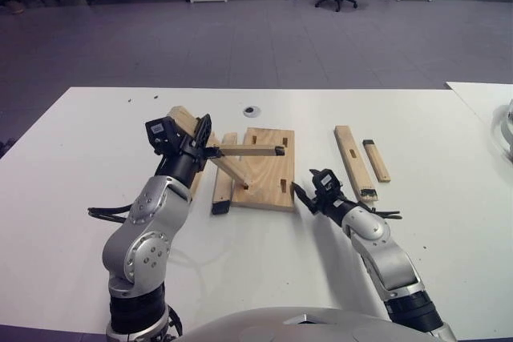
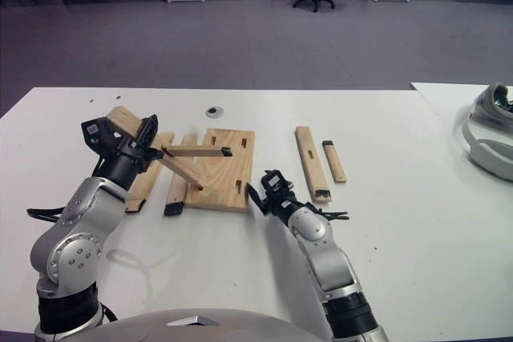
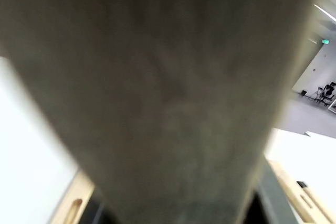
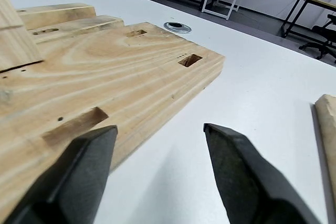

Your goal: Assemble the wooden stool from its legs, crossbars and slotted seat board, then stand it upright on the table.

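Two arms at the seat board, one loaded, one free
Mid-table, the seat board (image 1: 266,175) lies flat with its long axis running from the table's (image 1: 96,142) near edge toward the far edge. The left gripper (image 1: 196,138) is clamped on a leg assembly (image 1: 240,150) of two joined bars: one slants down onto the board by its near-left slot, the other runs level above it. The right gripper (image 1: 307,190) sits low with its jaws spread, and the board's near right corner is just beside its left finger (image 4: 84,156), so the board lies to the robot's left of the jaws and this arm looks best placed to steady it. Contact cannot be told. A loose leg (image 1: 354,162) and a short crossbar (image 1: 377,160) lie parallel toward the table's right edge
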Motion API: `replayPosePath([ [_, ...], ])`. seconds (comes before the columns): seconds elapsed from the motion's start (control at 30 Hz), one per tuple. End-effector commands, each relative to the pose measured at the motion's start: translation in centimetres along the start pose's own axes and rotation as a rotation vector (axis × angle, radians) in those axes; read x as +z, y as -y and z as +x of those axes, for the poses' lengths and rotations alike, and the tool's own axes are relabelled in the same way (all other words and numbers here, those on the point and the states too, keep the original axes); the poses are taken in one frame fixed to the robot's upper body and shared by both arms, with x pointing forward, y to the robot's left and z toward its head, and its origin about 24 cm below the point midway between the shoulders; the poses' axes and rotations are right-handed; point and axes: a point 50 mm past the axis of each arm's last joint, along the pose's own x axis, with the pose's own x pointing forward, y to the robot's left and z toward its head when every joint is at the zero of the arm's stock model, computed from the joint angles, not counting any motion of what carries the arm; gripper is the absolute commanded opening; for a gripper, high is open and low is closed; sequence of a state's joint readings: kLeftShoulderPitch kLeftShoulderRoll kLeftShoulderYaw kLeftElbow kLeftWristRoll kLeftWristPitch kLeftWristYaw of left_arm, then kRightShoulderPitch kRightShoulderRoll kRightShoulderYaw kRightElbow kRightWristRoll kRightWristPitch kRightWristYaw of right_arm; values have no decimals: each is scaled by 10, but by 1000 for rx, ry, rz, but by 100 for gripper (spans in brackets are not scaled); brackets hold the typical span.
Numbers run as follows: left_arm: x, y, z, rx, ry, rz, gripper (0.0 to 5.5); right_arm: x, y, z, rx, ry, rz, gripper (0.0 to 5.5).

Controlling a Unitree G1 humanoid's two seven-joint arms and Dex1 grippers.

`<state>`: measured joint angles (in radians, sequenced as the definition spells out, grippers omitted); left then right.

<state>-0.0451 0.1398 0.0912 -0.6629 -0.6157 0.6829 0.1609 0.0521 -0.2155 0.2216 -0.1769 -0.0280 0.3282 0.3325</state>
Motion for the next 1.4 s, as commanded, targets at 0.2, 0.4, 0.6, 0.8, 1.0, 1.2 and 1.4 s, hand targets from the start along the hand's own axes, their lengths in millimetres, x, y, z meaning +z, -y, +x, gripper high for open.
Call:
replayPosePath([
  [0.2,-13,-11,-7,73,-116,84,102,6,14,1,-86,31,-31,308],
  [0.4,12,-5,-1,42,-70,-9,102,6,15,3,-104,41,-20,308],
  [0.6,1,-13,-3,73,-138,29,101,5,15,6,-110,42,-21,308],
  [0.8,-20,-17,-4,104,-179,98,101,5,12,9,-103,43,-30,308],
  [1.0,-23,-4,5,37,-211,240,102,6,9,10,-100,41,-53,308],
  [1.2,-22,-9,12,102,-175,190,102,7,8,10,-102,46,-63,308],
  [1.4,-16,-19,16,98,-156,148,101,7,7,10,-103,49,-58,308],
])
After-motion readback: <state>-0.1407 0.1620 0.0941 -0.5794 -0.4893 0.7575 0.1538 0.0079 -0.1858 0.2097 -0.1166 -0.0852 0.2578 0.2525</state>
